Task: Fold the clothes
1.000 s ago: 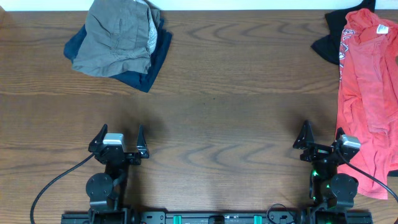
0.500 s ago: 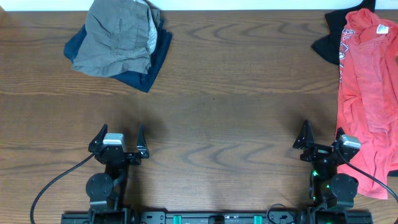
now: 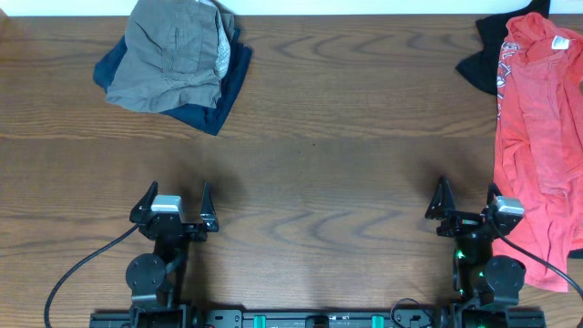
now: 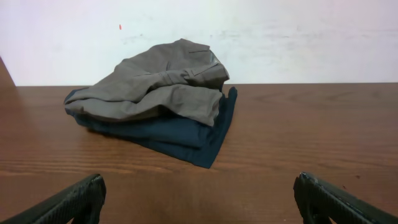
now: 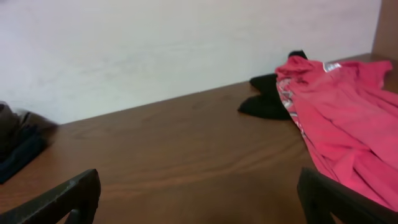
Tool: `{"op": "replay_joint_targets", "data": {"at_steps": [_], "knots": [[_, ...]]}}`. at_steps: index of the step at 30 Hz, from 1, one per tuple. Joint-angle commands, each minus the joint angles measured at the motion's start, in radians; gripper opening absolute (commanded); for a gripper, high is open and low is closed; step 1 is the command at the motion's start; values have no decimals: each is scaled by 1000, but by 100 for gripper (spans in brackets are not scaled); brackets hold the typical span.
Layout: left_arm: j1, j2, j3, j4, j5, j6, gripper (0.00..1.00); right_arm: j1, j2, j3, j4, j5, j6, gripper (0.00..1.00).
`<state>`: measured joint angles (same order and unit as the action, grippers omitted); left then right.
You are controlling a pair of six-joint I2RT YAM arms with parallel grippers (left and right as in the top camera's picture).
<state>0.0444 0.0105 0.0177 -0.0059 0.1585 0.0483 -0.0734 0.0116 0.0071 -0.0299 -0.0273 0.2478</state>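
Coral-red T-shirt (image 3: 537,137): lies crumpled along the right edge of the worktop, from the far right corner almost to the near edge, with white print showing near its far end.
Black shirt (image 3: 475,62): bunched at the far right corner, partly under the T-shirt's far end.
Grey-khaki piece (image 3: 168,55): a loosely folded lump at the far left corner, on top of the navy piece.
Navy piece (image 3: 226,91): under the grey-khaki one, sticking out on its right and near sides.
Left gripper (image 3: 175,194): at the near edge on the left, fingers spread wide and empty, well apart from the pile.
Right gripper (image 3: 467,194): at the near edge on the right, fingers apart and empty, just beside the T-shirt's left border; contact cannot be told.
Right cable (image 3: 537,260): black, crosses over the T-shirt's near part.
Left cable (image 3: 73,273): black, curves over bare wood by the near left corner.
Table (image 3: 319,164): brown wood grain.
Wall (image 4: 280,37): pale, behind the far edge.
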Motion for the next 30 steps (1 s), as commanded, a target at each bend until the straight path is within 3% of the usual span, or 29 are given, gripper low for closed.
{"op": "replay_joint_targets", "data": {"at_steps": [1,9,16,24,27,30], "knots": [[-2,-6,-2,-8,19,-9,98,5,-5,5,23,-50,-36,99],[-2,115,144,-23,19,-9,98,5,138,185,41,-109,-77,99],[-2,445,484,-203,18,-9,98,5,532,543,-11,-245,-123,99],[-2,861,962,-574,19,-7,98,5,1037,1038,-362,-296,-225,99],[-2,1004,1124,-719,62,47,98,5,1228,1208,-480,-295,-285,99],[-2,1107,1202,-751,134,59,98,4,1383,1329,-516,-294,-318,99]]}}
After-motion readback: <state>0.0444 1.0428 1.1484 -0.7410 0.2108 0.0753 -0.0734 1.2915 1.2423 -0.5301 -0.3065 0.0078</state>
